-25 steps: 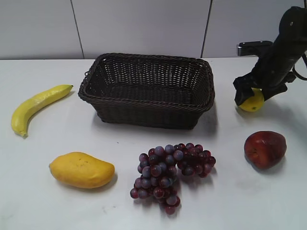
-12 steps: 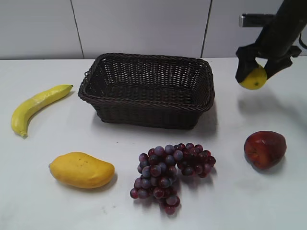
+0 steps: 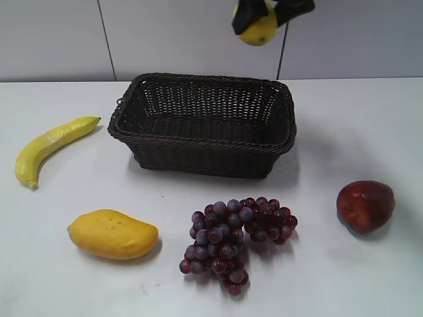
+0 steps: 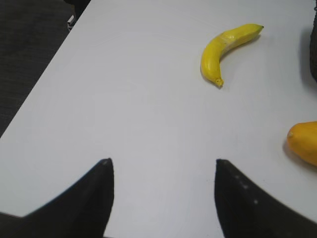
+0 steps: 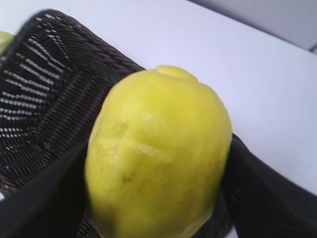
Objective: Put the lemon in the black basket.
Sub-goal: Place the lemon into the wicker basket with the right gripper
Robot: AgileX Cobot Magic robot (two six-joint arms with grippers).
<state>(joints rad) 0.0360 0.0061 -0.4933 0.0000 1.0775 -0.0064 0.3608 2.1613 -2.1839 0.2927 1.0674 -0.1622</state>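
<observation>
- The right hand (image 3: 264, 16) has carried the lemon (image 3: 258, 30) up and leftward from the tabletop's (image 3: 344, 132) far right edge; it now pinches the lemon high above the basket's (image 3: 203, 125) far right corner.
- The left hand (image 4: 161, 198) hangs spread over the near left edge, near the banana (image 4: 225, 47).

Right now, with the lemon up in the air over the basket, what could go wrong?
1. The lemon hangs high above the black basket, near its back right corner; released from there it might bounce or land outside the rim.
2. The right end effector grips a rounded, smooth fruit by its sides, so it could slip early.
</observation>
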